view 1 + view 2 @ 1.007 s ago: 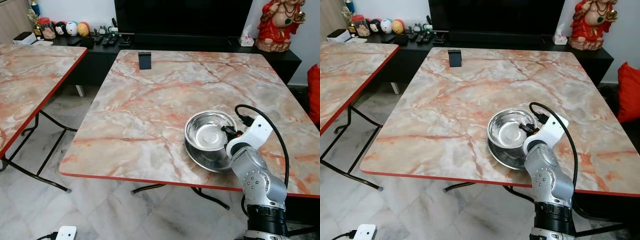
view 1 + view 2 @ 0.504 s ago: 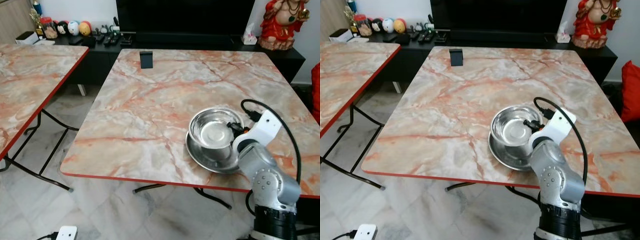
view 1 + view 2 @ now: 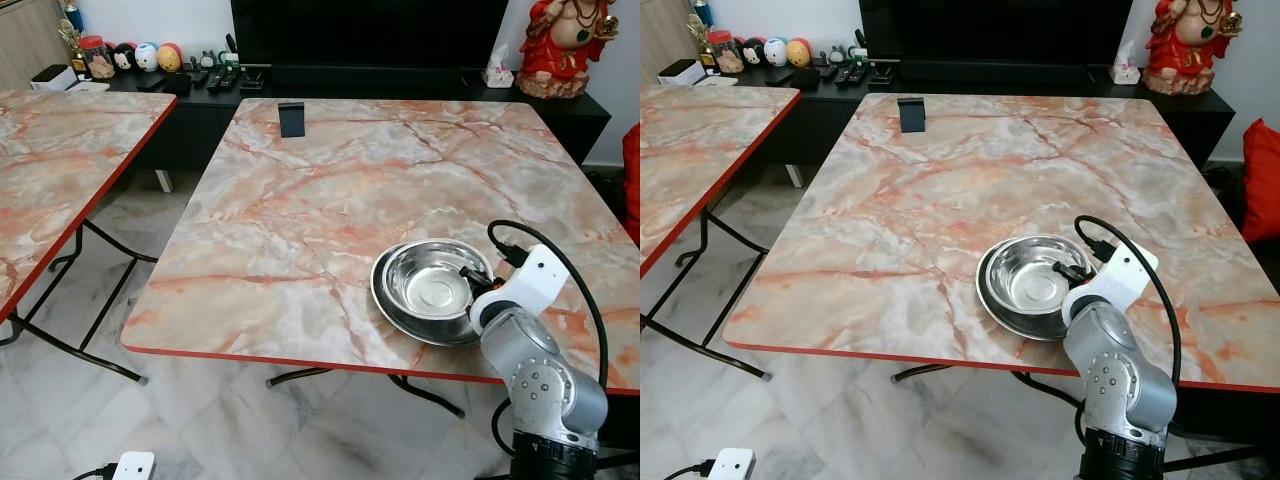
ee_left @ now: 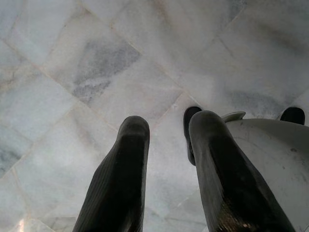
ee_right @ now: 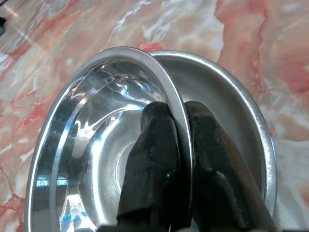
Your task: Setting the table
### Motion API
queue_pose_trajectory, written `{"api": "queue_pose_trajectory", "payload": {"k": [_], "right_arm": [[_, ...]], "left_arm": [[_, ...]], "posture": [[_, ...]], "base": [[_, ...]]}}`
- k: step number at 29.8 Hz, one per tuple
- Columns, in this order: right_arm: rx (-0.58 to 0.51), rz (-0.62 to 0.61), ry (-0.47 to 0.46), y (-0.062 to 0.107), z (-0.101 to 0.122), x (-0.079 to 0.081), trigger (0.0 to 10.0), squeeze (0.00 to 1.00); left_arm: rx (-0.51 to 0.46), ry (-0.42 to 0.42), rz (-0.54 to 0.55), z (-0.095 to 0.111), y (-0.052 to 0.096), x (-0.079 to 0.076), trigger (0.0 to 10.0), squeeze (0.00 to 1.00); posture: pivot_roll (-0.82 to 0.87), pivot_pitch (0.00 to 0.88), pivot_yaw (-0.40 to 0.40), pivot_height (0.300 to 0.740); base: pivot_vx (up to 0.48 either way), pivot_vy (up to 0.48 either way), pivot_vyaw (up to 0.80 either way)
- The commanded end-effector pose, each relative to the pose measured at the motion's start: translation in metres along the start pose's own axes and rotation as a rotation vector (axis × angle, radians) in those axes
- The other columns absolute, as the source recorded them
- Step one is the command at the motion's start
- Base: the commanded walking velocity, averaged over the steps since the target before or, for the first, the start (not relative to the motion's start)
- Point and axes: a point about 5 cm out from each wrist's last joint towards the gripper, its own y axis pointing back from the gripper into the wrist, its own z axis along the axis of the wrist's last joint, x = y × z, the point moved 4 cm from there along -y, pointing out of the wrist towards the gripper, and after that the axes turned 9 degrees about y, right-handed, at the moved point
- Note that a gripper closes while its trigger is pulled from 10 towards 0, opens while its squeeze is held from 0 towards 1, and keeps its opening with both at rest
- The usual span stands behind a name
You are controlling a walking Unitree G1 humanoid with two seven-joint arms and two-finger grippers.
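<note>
A small steel bowl (image 3: 428, 286) is partly nested inside a wider steel dish (image 3: 397, 318) near the front right of the marble table (image 3: 300, 220). My right gripper (image 3: 472, 283) is at the bowl's right side. In the right wrist view the right gripper (image 5: 176, 108) is shut on the bowl's rim (image 5: 166, 87), one finger inside the bowl and one outside, with the dish's rim (image 5: 244, 106) just beyond. My left gripper (image 4: 164, 128) hangs over the tiled floor, its fingers apart with nothing between them.
A black phone stand (image 3: 291, 118) stands at the table's far edge. A second marble table (image 3: 50, 150) is to the left, across a gap of tiled floor. A dark TV cabinet (image 3: 200, 110) and a red statue (image 3: 560, 45) lie behind. The white camera mount of my left gripper is above the floor.
The bowl, held raised and tilted above the dish a second ago, has moved a little with my right gripper and is still held tilted, partly inside the dish. The camera has shifted slightly.
</note>
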Motion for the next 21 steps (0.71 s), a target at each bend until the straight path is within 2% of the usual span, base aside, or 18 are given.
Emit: {"api": "queue_pose_trajectory", "payload": {"k": [1,8,21], "right_arm": [[-0.01,0.002,-0.009,0.002,0.001,0.0,10.0,0.0],[-0.041,-0.009,-0.034,-0.002,0.003,0.0,10.0,0.0],[-0.024,-0.024,-0.032,-0.009,-0.009,-0.004,10.0,0.0]], "left_arm": [[0.021,-0.022,0.004,-0.002,0.001,0.005,10.0,0.0],[0.016,-0.02,0.006,-0.001,0.002,0.006,10.0,0.0],[0.017,-0.021,0.005,-0.001,0.002,0.006,10.0,0.0]], "posture": [[-0.03,0.0,0.028,0.74],[-0.03,0.0,0.032,0.74],[-0.02,0.0,0.034,0.74]], "base": [[0.0,0.0,0.0],[0.0,0.0,0.0],[0.0,0.0,0.0]]}}
